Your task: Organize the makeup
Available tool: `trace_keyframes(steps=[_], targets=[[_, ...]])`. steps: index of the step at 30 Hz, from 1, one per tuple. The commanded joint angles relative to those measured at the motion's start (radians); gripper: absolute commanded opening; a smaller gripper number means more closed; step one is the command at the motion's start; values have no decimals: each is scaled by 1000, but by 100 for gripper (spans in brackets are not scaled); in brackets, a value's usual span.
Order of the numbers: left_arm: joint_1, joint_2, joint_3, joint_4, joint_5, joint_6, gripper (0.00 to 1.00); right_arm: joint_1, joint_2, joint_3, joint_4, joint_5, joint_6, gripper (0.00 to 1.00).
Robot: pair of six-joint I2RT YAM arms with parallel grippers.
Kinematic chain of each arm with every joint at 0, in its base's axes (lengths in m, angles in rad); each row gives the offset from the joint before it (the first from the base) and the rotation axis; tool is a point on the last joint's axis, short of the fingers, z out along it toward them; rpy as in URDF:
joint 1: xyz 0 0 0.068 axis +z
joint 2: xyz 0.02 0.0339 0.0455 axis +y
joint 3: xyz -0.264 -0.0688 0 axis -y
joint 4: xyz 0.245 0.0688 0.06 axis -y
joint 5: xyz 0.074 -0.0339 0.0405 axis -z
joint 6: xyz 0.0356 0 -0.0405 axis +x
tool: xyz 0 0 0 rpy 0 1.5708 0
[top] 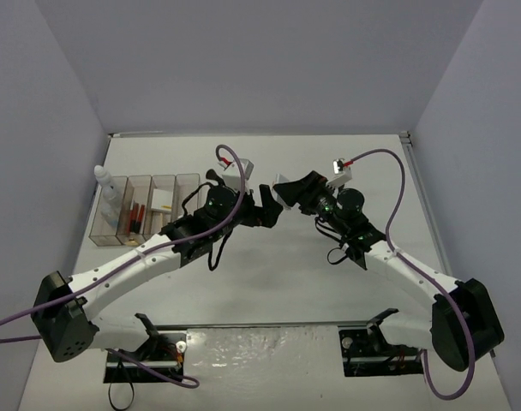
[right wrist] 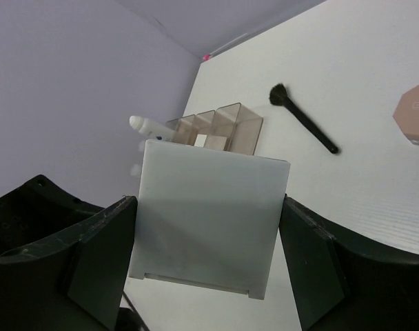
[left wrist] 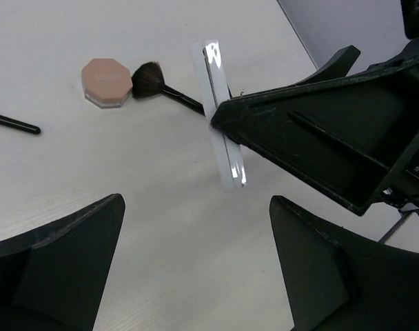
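My right gripper [right wrist: 208, 207] is shut on a flat white square case [right wrist: 209, 227], one finger on each side edge, and holds it above the table. In the left wrist view the case [left wrist: 222, 117] shows edge-on, pinched by the right gripper's black fingers [left wrist: 313, 131]. My left gripper [left wrist: 196, 207] stands open and empty just short of the case, and the two grippers nearly meet at mid-table [top: 267, 210]. On the table lie a pink octagonal compact [left wrist: 107, 81], a black fan brush [left wrist: 165, 86] and another black brush handle [left wrist: 13, 123].
A row of clear bins [top: 145, 210] stands at the left of the table, holding a white bottle [top: 106, 184] and some red pencils [top: 136, 214]. The bins [right wrist: 216, 127] also show behind the case in the right wrist view. Grey walls close in the table.
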Motion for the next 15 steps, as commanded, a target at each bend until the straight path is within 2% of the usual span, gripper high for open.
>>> trace_keyframes(steps=[1,11,15], targets=[[-38,19,72,87,-100,15,80,34,11,14,166,10,52,17],[-78,26,42,192,-214,48,66,83,37,0,214,46,111,18],[-87,12,18,236,-252,78,51,89,42,-4,230,44,150,18]])
